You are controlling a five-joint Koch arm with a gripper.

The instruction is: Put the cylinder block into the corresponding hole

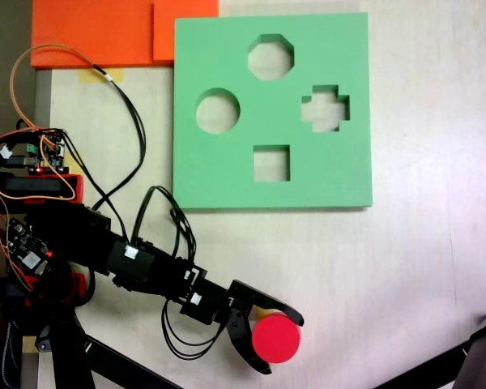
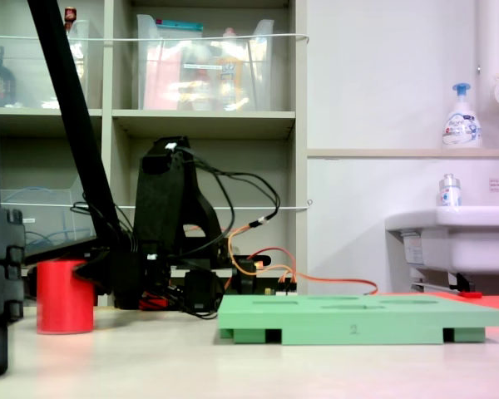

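A: What is taking up the most room?

B: The pale table point(image 1: 421, 267) is carrying everything. On it, the square green foam board point(image 1: 227, 174) is lying flat toward the top of a fixed view from above, and it is showing as a low green slab point(image 2: 358, 320) in the side-on fixed view.

A: And beside the board?

B: Orange sheets point(image 1: 97, 32) are lying at the upper left corner of the top-down fixed view, one of them touching the board's top left edge. The black arm point(image 1: 138, 263) is reaching from the left edge toward the bottom middle, with black and orange cables point(image 1: 130, 121) looping above it.

A: How is the gripper standing?

B: The gripper point(image 1: 279, 344) is spread around the cylinder block point(image 1: 276, 338), one jaw curving over its top side and the other under its lower side. I cannot tell whether the jaws are pressing on it.

A: Where is the cylinder block sitting?

B: It is standing upright on the table near the bottom edge of the top-down fixed view, well apart from the board. In the side-on fixed view it point(image 2: 64, 297) is standing at the left, resting on the tabletop.

A: And the cutouts?

B: The corresponding hole point(image 1: 218, 111) is sitting on the board's left side, empty. An octagonal cutout point(image 1: 270, 57), a cross-shaped cutout point(image 1: 325, 108) and a square cutout point(image 1: 271, 163) are sitting around it.
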